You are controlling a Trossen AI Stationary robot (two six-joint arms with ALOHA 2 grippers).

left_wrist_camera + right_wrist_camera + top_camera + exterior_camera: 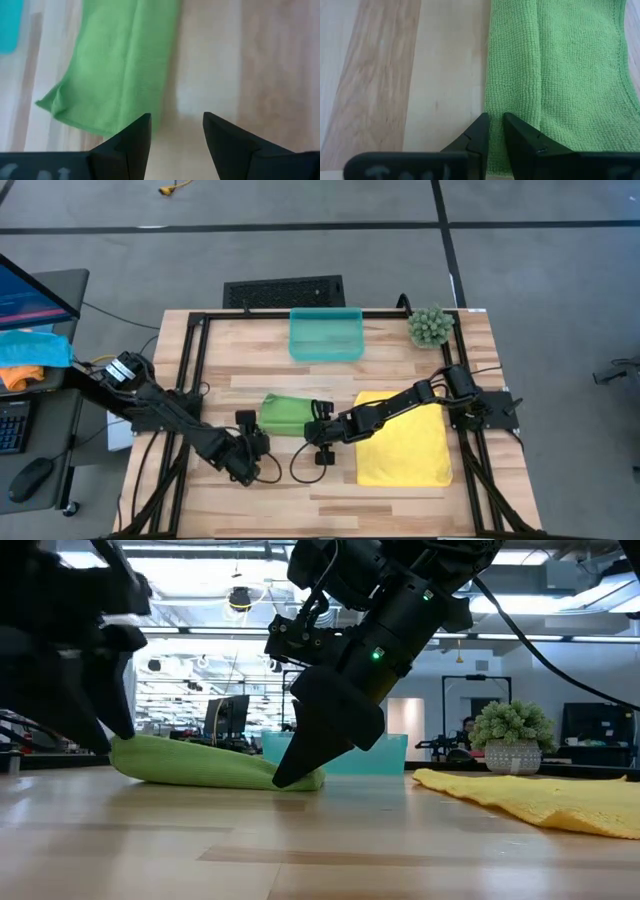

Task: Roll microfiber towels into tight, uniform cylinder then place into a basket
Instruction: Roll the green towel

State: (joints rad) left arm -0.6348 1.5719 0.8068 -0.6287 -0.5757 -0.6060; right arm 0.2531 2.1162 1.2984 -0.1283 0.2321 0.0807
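The light green towel [283, 413] lies folded into a narrow band on the table's middle. My right gripper [315, 418] is shut on its right end. My left gripper [250, 432] stands open at the towel's near left corner; in the left wrist view only bare wood shows between the fingers of my left gripper [175, 127], with the green towel [115, 65] just ahead. The yellow towel [405, 442] lies flat and spread out at the right. The teal basket [326, 335] stands at the far middle. My right gripper pinches the green towel's edge [492, 107] between its two nearly closed fingers, beside a lengthwise fold [540, 75]. The fingers slant down from the table's right. Under the fingertip [295, 772] the towel lies slack on the wood.
A small potted plant [430, 326] stands at the far right corner. A black grille panel [283, 290] lies beyond the table's far edge. Bare wood shows along the near edge [300, 490]. A desk with a blue and an orange cloth [30, 355] is off to the left.
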